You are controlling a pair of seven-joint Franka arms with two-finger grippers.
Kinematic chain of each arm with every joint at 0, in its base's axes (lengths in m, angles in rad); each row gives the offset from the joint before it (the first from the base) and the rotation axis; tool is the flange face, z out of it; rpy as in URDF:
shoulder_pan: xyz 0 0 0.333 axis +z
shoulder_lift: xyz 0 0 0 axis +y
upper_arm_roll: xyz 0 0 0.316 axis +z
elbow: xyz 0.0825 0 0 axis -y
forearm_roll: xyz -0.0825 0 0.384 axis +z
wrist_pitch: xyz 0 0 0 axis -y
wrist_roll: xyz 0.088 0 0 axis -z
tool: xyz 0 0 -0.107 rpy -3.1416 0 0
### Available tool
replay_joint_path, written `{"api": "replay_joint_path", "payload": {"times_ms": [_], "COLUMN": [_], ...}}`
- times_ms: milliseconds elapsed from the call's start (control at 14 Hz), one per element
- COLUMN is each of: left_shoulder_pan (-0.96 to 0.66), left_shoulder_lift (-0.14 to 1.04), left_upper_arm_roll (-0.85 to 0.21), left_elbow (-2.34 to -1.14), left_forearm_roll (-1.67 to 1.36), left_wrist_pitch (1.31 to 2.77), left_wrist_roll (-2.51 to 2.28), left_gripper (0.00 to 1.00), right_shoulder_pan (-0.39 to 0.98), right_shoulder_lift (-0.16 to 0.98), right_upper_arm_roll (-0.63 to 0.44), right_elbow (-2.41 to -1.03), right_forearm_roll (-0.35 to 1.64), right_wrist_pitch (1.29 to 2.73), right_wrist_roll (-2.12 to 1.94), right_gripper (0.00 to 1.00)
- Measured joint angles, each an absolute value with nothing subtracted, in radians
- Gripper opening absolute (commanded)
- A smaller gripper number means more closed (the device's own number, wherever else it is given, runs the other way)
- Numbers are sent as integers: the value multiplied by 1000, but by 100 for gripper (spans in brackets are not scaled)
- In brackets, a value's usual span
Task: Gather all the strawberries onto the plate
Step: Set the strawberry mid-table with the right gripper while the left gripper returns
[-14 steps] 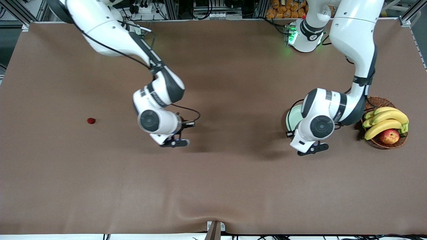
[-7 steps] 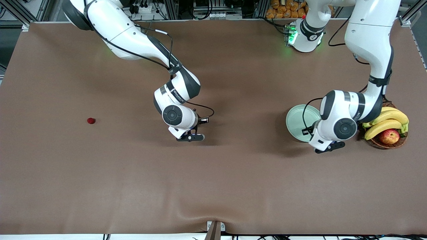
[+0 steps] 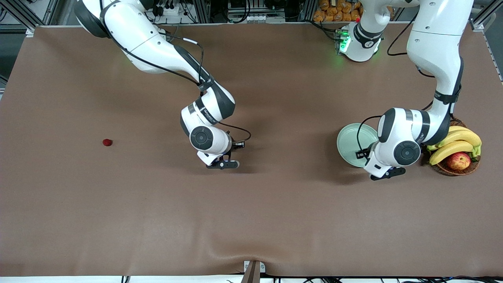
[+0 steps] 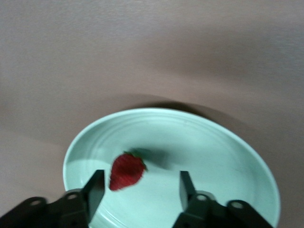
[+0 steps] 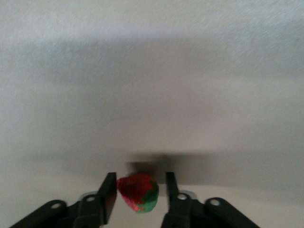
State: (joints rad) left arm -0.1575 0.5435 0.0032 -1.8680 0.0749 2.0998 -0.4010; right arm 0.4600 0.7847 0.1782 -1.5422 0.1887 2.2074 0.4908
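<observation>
The pale green plate (image 3: 347,141) (image 4: 223,156) lies toward the left arm's end of the table. My left gripper (image 3: 387,173) (image 4: 140,178) hangs open over the plate's edge. A blurred red strawberry (image 4: 126,171) sits free between its fingers, over the plate's floor. My right gripper (image 3: 223,164) (image 5: 137,183) is low over the table's middle. A second strawberry (image 5: 137,191) with a green cap lies between its parted fingers, with a gap on one side. A third strawberry (image 3: 107,142) rests on the table toward the right arm's end.
A wicker basket (image 3: 446,120) with bananas (image 3: 456,141) and an apple (image 3: 458,160) stands beside the plate, close to the left arm's wrist. The brown mat (image 3: 251,220) covers the whole table.
The left gripper moved toward the basket over the plate's edge and opened, letting its strawberry go. The right gripper shifted toward the table's middle, sank a little, and its jaws widened.
</observation>
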Motion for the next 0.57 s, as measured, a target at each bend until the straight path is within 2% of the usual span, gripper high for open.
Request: {"api": "replay_joint_path", "payload": {"times_ms": [285,570], "left_shoulder_pan": [-160,-174], "left_shoulder_lift": [495,475], "left_upper_arm_roll": [-101,-255], "left_elbow": [-1852,-1800], "left_forearm_roll": [75,75], "left_wrist_pitch": [2089,2082], "left_wrist_roll": [-407,-519], "left_gripper": [100,100], "right_shoulder_pan": [406,299], "right_shoulder_lift": [769,676], "right_upper_arm_roll": [172,166], "right_elbow": [-1524,-1510], "right_forearm_roll": [189,185], "right_wrist_pitch": [2208,2124], "right_wrist_roll": [488,428], "right_gripper": [100,100]}}
